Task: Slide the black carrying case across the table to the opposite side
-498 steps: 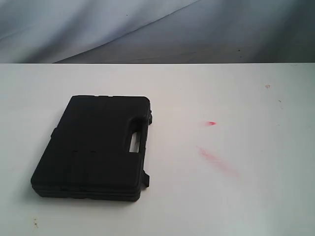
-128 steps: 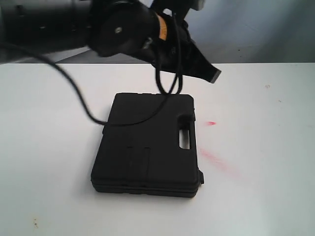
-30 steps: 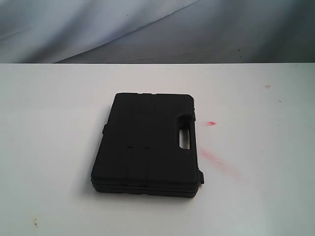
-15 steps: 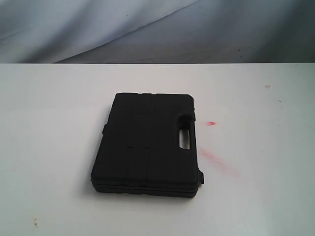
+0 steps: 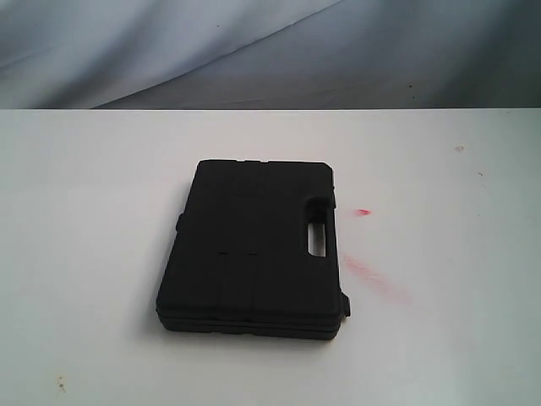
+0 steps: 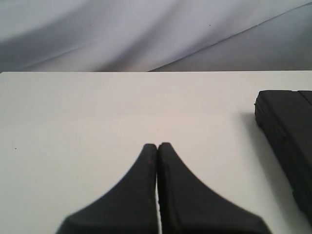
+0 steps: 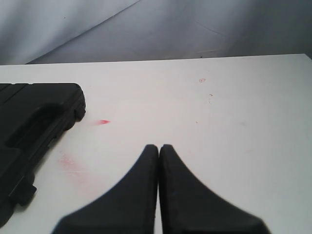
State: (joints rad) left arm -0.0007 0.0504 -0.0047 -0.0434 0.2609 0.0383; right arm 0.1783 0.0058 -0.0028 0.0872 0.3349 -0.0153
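A black case [image 5: 254, 254] lies flat and closed on the white table [image 5: 456, 355], alone. Its handle slot [image 5: 319, 240] runs along its right edge, with a small latch [image 5: 345, 304] poking out at the near right corner. Just right of the case are a red smear [image 5: 372, 277] and a smaller red dab [image 5: 363, 211]. Beyond the case hangs grey-blue cloth [image 5: 254, 51].

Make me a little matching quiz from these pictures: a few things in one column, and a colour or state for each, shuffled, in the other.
Things:
1. case
2. table
3. left gripper
4. smear

Colour or state:
A. red
B. shut, holding nothing
C. white
D. lying flat, with a handle slot

Pairs: 1-D, 2-C, 3-B, 4-A
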